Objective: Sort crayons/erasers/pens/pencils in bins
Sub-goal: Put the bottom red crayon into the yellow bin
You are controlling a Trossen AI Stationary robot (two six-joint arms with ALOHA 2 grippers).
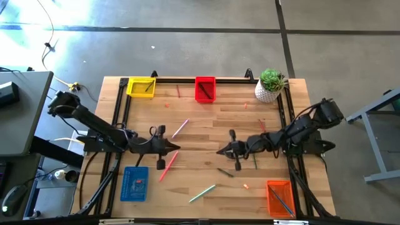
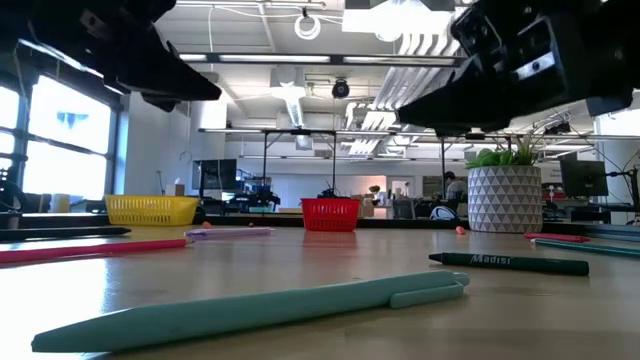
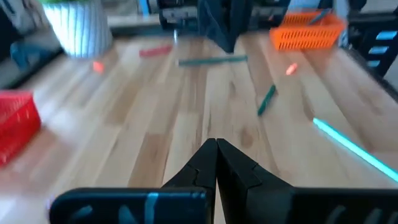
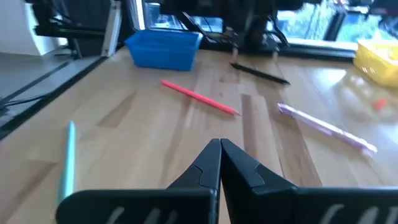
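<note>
Right now both arms hover over mid-table, nothing held: left gripper [image 1: 177, 147] pinched fully shut and empty, right gripper [image 1: 219, 150] the same, tips facing each other with a gap between.

Landmark is the red bin [image 1: 205, 89] at the far edge. Yellow bin [image 1: 141, 86] sits beside it toward the left arm; blue bin [image 1: 134, 183] and orange bin [image 1: 280, 197] are on the near edge, well apart. Loose items lie nearer than the red bin: red pencil [image 1: 167, 166], pink pen [image 1: 180, 128], teal pen [image 1: 202, 193], dark green marker [image 1: 225, 172].

Risks, as judgement: the opposed tips could collide if both advance. Shut jaws lowered onto a pen would just roll it away. The thin, round pens may slip or rotate in a pinch.
</note>
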